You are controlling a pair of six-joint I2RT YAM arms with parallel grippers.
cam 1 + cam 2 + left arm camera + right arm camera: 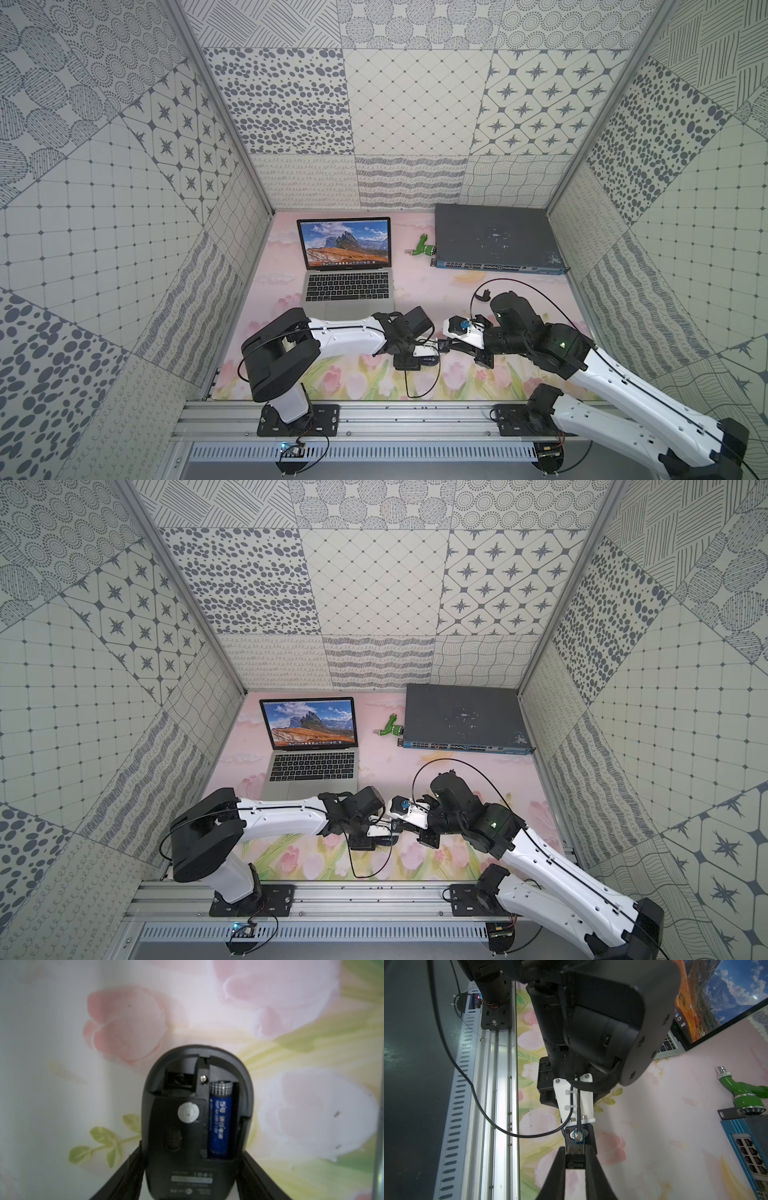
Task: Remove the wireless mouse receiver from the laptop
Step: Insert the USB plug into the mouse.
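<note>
The right fingers (pixel 557 1167), black and wedge-shaped, pinch the receiver (pixel 575 1160), a stubby black nub with a metal plug. It sits over the front of the floral table (pixel 419 286), well apart from the slim silver laptop (pixel 347 291). The left fingers (pixel 135 1169) clamp the oval black mouse (pixel 187 1136) belly-up, its blue battery (pixel 220 1122) exposed.

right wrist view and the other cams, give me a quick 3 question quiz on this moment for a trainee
1. True or false: the wireless mouse receiver is plugged into the laptop.
2. What does the left hand hold? A) the laptop B) the black mouse C) nothing
3. What colour is the battery in the black mouse?
Key: 1 false, the right hand grips it; 2 B; 3 blue.
</note>
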